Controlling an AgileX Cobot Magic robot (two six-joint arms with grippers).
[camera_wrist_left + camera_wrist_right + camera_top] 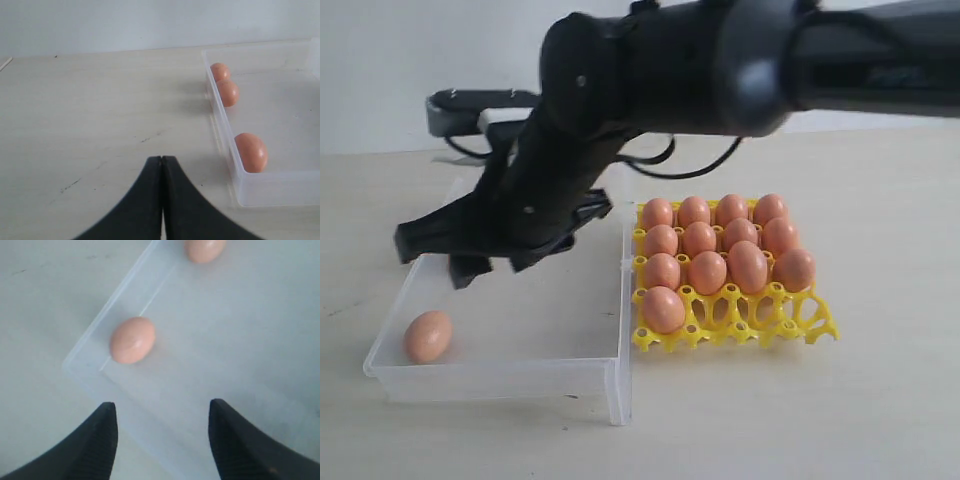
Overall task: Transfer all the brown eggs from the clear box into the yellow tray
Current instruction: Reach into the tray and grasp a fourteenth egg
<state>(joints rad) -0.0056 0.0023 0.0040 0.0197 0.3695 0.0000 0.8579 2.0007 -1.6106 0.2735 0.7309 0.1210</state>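
The clear box [500,380] lies on the left of the table with one brown egg [428,336] showing in its near left corner. Beside it, the yellow tray [750,322] holds several brown eggs [706,272]; its front row has empty cups. My right gripper [440,256] reaches across and hangs open over the box's left part. In the right wrist view it [162,407] is empty, short of an egg [132,339] by the box corner [85,347], with another egg [204,249] further on. My left gripper [161,159] is shut over bare table beside the box [270,187], which holds three eggs [251,152].
The right arm [720,60] spans the upper part of the exterior view and hides the back of the box. No part of the left arm [470,105] shows in that view. The pale tabletop [770,420] surrounds the box and tray.
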